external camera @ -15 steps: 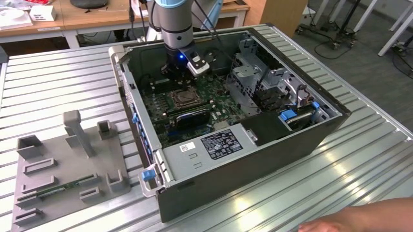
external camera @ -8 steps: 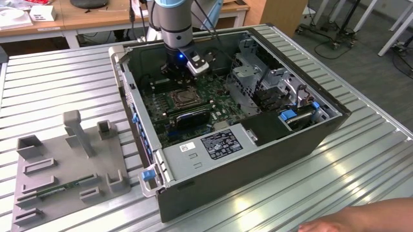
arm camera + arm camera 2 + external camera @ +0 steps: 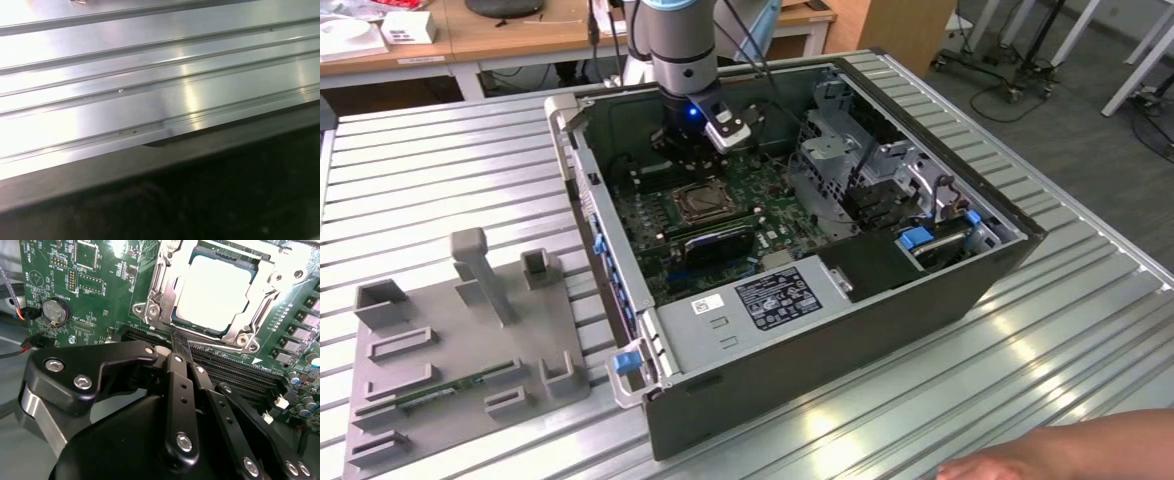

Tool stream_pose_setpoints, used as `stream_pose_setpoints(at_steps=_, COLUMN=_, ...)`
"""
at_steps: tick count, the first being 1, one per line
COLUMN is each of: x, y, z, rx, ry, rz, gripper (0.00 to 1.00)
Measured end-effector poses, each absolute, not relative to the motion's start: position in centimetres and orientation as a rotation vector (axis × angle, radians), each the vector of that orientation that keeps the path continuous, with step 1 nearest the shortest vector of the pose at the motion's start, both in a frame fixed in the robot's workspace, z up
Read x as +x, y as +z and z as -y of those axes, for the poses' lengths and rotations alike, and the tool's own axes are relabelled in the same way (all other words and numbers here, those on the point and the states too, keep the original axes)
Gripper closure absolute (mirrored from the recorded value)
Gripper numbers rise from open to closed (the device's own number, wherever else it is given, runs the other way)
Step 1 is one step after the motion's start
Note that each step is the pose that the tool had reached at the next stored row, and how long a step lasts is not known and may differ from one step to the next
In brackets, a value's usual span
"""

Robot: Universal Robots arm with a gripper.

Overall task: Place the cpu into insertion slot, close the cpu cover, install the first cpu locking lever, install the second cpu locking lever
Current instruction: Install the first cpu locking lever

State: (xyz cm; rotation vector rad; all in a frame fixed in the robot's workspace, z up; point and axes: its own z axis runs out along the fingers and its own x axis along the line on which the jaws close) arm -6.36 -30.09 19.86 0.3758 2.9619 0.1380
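Observation:
The cpu (image 3: 215,290), a pale silvery square, lies flat in the insertion slot (image 3: 199,326). The cpu cover (image 3: 162,287) is folded down around it, and its cut-out frames the chip. My gripper (image 3: 179,340) is shut, with nothing seen between the fingers. Its tip rests at the socket's edge beside a thin metal lever rod (image 3: 220,344). In the exterior view the gripper (image 3: 683,150) hangs inside the open computer case, just behind the insertion slot (image 3: 698,203).
The case (image 3: 854,330) stands on a ribbed metal table (image 3: 440,170). Memory slots (image 3: 235,375), a coin battery (image 3: 54,310) and a drive cage (image 3: 854,170) surround the socket. A grey fixture (image 3: 454,350) lies at the exterior view's left. A person's hand (image 3: 1067,455) is near the lower right corner.

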Motion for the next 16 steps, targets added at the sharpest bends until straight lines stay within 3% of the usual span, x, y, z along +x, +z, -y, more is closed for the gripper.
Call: stream_pose_setpoints(at_steps=16, x=-6.36, y=20.59, z=30.06, rx=0.376, ry=0.138, rz=-2.962, gripper=0.90)
